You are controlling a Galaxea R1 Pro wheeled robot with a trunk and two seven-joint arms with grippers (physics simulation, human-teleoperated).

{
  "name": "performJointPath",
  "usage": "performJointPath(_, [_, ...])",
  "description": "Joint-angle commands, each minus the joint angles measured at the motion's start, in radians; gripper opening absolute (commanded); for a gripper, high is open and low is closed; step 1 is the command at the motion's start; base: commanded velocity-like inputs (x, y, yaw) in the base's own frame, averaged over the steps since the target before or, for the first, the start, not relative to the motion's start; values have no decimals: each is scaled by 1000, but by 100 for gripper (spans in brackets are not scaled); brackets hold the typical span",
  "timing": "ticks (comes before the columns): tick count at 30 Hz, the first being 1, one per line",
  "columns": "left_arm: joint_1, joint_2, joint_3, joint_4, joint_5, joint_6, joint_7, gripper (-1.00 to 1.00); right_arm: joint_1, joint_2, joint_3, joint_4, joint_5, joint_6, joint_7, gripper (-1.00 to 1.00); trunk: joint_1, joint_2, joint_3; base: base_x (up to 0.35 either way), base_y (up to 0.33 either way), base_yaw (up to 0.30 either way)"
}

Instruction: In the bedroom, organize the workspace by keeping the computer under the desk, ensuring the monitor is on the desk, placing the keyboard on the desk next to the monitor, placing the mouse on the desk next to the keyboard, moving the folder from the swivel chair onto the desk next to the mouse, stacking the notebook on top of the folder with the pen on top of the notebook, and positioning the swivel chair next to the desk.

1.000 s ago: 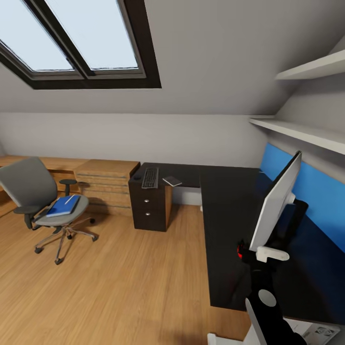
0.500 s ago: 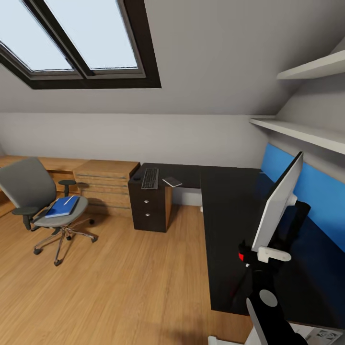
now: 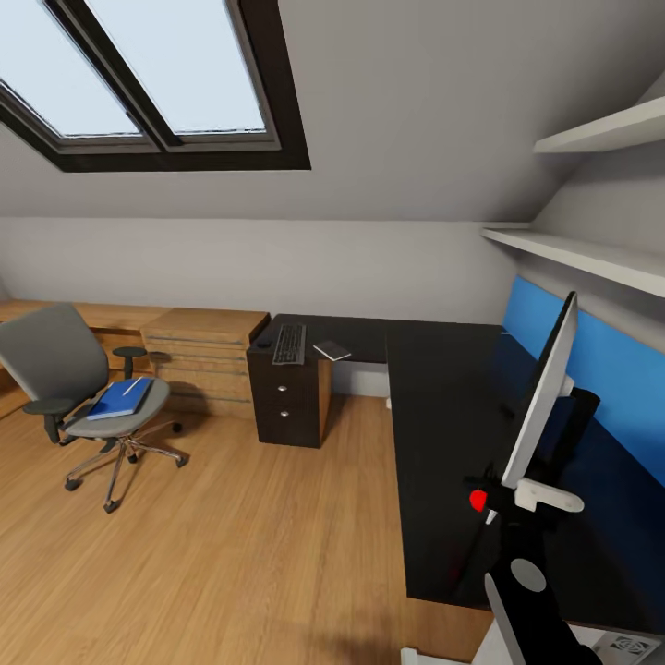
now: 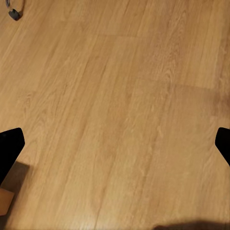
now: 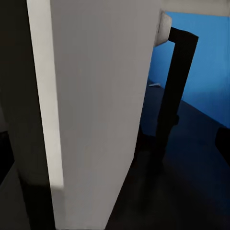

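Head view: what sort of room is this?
Likely an attic bedroom used as a home office: a skylight in the sloped ceiling, an L-shaped black desk with a monitor, and a swivel chair.

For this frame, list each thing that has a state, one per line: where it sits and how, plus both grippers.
Monitor: tilted, over the desk, right gripper at its lower edge.
Keyboard: flat on the desk's far end.
Notebook: flat beside the keyboard.
Folder: on the chair seat.
Pen: lying on the folder.
Left gripper: open, over bare floor.
Right gripper: grip unclear.
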Motion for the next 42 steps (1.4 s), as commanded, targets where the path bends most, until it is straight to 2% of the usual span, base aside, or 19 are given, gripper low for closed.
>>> performJointPath(1, [-1,0,-9,1,7,-3,4,100,-1,1,-2,0,6,4,-2,100,0,-1,-1,0,0,0])
performJointPath(11, [-1,0,-9,1,7,-3,4,100,0,1,-2,0,6,4,-3,100,0,-1,-1,-26,-39,0])
performJointPath(31, [-1,0,-9,1,7,-3,4,100,0,-1,-1,35,6,4,-2,100,0,-1,-1,-114,-287,0])
performJointPath(42, [-1,0,-9,1,7,-3,4,100,0,-1,4,35,8,-1,-1,100,0,-1,-1,-11,-38,0])
